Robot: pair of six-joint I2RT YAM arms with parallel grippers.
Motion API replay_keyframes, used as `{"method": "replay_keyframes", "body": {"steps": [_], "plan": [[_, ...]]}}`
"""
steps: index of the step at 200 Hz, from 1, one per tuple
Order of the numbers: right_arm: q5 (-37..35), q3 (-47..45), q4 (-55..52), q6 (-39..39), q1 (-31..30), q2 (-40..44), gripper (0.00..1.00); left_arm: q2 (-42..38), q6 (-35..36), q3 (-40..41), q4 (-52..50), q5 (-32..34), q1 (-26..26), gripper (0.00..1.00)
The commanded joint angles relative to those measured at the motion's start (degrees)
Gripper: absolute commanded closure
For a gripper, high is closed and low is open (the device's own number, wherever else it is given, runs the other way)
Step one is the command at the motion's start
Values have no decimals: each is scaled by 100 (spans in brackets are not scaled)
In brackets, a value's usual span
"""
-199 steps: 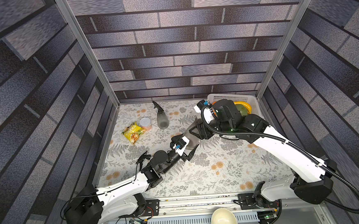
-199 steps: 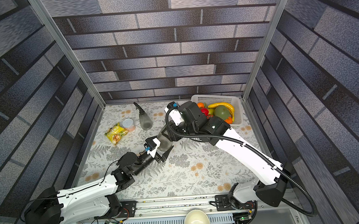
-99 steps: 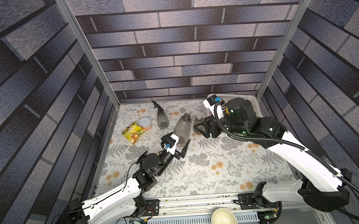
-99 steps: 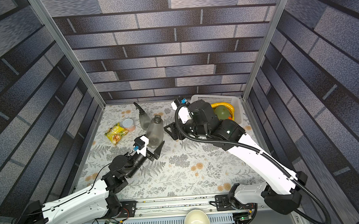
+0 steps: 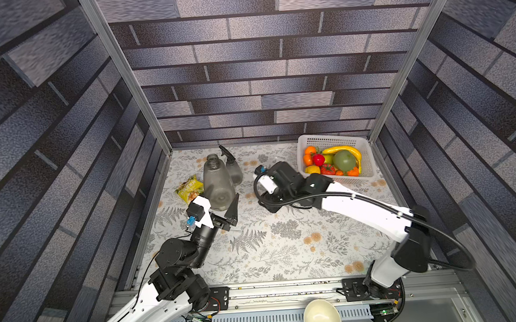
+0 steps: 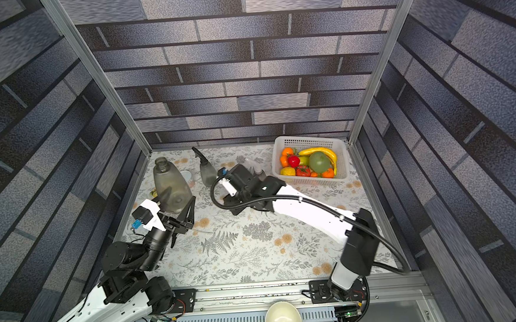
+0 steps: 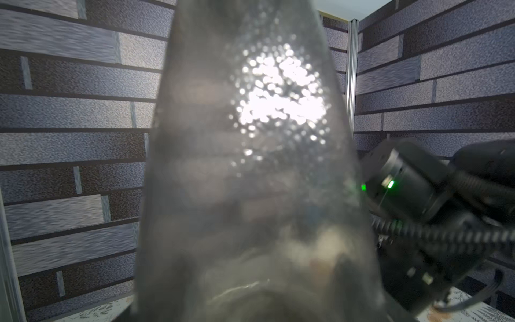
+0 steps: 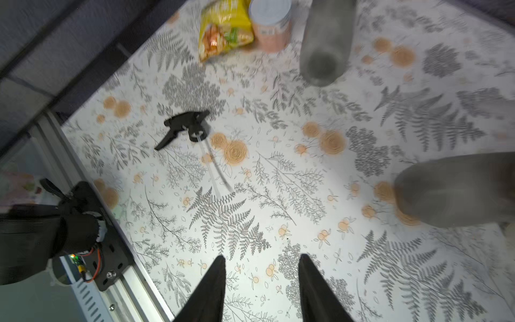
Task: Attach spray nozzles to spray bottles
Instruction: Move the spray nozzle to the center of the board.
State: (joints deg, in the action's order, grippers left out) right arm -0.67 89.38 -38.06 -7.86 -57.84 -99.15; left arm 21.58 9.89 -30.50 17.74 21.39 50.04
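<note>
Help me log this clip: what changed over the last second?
The left end effector carried the open bottle leftward, still gripping it. The right end effector drew off it and now points down at the table, open and empty. The nozzled bottle, snack bag and fruit basket stayed put.

White link shells and black joint housings form both arms: the right arm (image 5: 361, 210) trails a black corrugated cable (image 5: 283, 200), the left arm (image 5: 176, 258) carries a white wrist block (image 5: 202, 202) with a blue connector (image 5: 190, 221), and the right gripper (image 8: 262, 256) has tapered black fingers (image 8: 214, 290).
</note>
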Motion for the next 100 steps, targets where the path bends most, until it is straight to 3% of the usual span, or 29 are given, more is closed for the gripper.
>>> {"method": "replay_keyframes", "body": {"steps": [1,39,100], "plan": [[82,550,-145,337,-226,-539,56,-129,162,-160,-443,155,24,18],[624,1664,-560,717,-359,-2118,50,-295,123,-123,-461,140,33,18],[808,2885,-979,1115,-535,-3555,42,-260,104,-70,-411,59,67,18]]}}
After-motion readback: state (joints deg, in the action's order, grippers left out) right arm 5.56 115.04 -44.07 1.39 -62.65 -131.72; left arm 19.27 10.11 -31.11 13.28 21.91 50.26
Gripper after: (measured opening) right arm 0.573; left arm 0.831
